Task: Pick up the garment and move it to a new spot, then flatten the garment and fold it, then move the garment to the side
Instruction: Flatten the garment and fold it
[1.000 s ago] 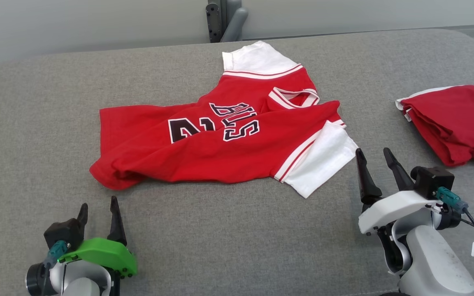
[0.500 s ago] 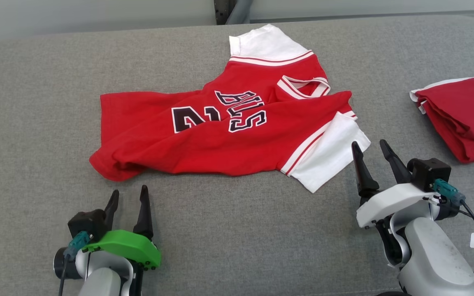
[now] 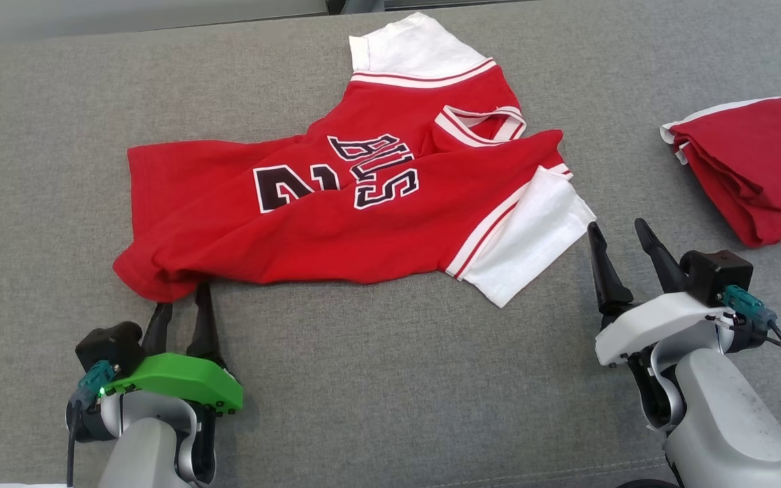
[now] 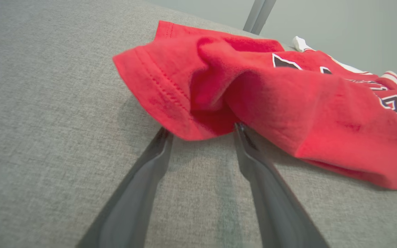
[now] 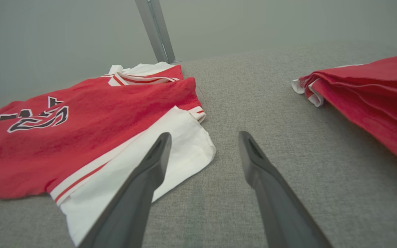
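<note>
Left tool (image 3: pixel 182 301) now advanced to garment (image 3: pixel 336 224) hem corner, fingers apart: pickup imminent. Right tool (image 3: pixel 617 227) apart, beside sleeve (image 3: pixel 526 251).

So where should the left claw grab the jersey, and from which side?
Probably the bunched hem corner of the jersey, low from the near side, where the left claw sits. The cloth there humps up, leaving a lip to pinch.

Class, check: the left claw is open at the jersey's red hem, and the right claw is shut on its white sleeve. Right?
No. The right wrist view shows the right claw open beside the white sleeve, gripping nothing. The left claw is open at the red hem of the jersey.
</note>
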Robot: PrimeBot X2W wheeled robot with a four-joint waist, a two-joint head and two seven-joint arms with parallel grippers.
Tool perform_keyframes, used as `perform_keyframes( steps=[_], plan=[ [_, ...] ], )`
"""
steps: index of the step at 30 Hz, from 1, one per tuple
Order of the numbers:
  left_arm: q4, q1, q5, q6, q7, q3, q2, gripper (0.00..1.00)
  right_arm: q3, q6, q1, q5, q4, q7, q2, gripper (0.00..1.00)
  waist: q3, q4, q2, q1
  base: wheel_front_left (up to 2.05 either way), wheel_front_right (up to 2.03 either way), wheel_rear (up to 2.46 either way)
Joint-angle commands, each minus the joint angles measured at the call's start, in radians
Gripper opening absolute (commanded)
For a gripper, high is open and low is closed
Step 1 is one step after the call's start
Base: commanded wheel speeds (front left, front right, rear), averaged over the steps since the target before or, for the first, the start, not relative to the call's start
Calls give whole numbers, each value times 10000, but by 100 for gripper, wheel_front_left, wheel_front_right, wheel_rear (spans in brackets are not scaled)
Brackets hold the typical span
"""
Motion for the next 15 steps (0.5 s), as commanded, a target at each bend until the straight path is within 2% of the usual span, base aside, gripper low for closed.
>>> perform_keyframes(
  steps=[1,10,15],
  plan=[
    [-77,-156,24,-81,-28,121,38,0,-19,-9,-80,109,-38,-29,-60,100,28,-6,0,0,0,0,0],
    [-24,88,299,-414,-30,93,44,0,-142,-9,51,122,16,-29,-16,100,-187,212,0,0,0,0,0],
    [-262,-10,920,-652,-30,-228,206,0,-360,-9,339,199,33,-29,149,100,-672,793,0,0,0,0,0]
  ],
)
